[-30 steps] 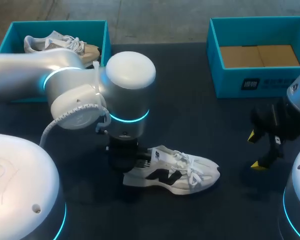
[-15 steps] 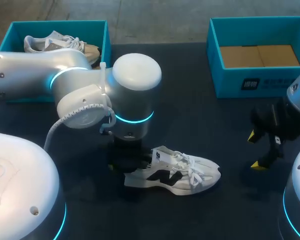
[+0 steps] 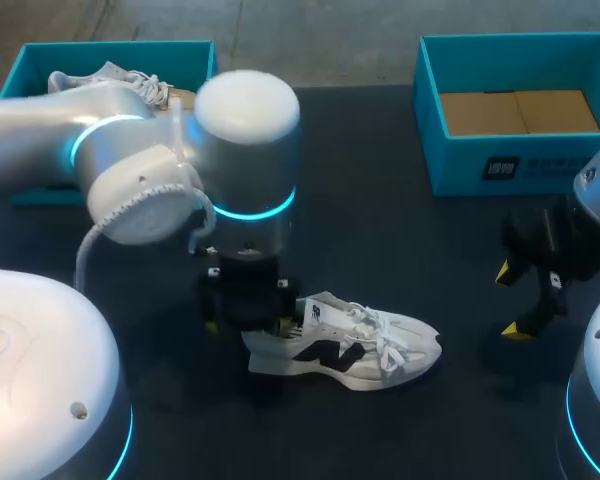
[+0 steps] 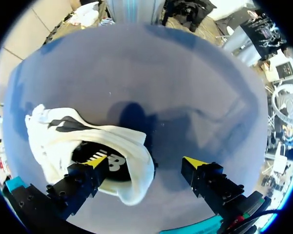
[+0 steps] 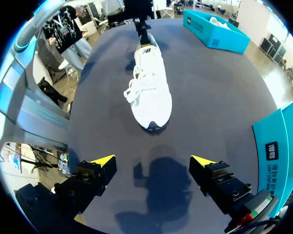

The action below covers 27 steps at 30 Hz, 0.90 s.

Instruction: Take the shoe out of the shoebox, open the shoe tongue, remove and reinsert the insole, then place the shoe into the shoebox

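A white shoe [image 3: 345, 345] with a black logo lies on its sole on the dark table, toe to the right. My left gripper [image 3: 242, 306] hangs over its heel. In the left wrist view the left gripper [image 4: 146, 163] is open: the shoe [image 4: 53, 136] has its heel collar under one finger, and the other finger stands clear of it. My right gripper [image 3: 514, 300] stands open at the right, apart from the shoe. In the right wrist view the shoe [image 5: 149, 90] lies ahead of the right gripper [image 5: 153, 161], toe toward it. The teal shoebox [image 3: 435, 150] at the back right holds only cardboard.
A second teal box [image 3: 210, 70] at the back left holds another pale shoe [image 3: 110, 82], partly hidden behind my left arm. In the right wrist view that box [image 5: 215, 31] sits beyond the shoe, and the near shoebox's wall [image 5: 278, 146] stands beside the right gripper.
My left gripper has opened and let go of the shoe's heel, and the left arm has shifted a little to the left. The shoe and the right arm have stayed put.
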Motion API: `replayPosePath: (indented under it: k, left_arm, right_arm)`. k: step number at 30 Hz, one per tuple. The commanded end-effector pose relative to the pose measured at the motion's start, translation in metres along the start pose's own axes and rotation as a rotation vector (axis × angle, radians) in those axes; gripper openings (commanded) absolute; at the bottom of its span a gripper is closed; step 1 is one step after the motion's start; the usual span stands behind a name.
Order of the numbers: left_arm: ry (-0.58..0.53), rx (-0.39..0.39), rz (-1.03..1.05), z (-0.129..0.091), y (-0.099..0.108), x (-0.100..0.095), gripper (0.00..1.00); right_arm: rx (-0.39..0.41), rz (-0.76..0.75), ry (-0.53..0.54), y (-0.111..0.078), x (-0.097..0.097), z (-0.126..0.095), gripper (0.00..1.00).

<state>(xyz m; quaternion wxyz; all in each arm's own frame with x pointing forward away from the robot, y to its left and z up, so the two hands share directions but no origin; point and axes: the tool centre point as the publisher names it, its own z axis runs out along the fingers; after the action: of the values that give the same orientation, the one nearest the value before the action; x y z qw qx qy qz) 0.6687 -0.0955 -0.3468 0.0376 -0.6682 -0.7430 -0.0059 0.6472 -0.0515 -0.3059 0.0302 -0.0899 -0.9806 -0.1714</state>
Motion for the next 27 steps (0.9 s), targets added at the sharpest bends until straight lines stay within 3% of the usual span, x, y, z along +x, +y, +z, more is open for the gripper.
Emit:
replayPosePath:
  k: [1, 5, 7, 16, 19, 27]
  left_arm:
    - [-0.077, 0.031, -0.034, -0.037, -0.008, 0.027, 1.00]
    - [-0.125, 0.107, -0.147, -0.056, -0.012, 0.042, 1.00]
    - [-0.163, 0.200, -0.194, -0.064, -0.012, 0.051, 1.00]
    - [-0.180, 0.264, -0.366, -0.086, -0.031, 0.081, 1.00]
    - [-0.187, 0.341, -0.490, -0.085, -0.033, 0.099, 1.00]
    - [-0.187, 0.341, -0.490, -0.085, -0.033, 0.099, 1.00]
  right_arm:
    - [0.000, 0.000, -0.003, 0.000, 0.002, 0.000, 1.00]
    - [0.000, 0.000, -0.003, 0.000, 0.002, 0.000, 1.00]
    - [0.000, 0.000, -0.003, 0.000, 0.002, 0.000, 1.00]
    - [0.000, 0.000, -0.003, 0.000, 0.002, 0.000, 1.00]
    - [0.000, 0.000, -0.003, 0.000, 0.002, 0.000, 1.00]
    - [0.000, 0.000, -0.003, 0.000, 0.002, 0.000, 1.00]
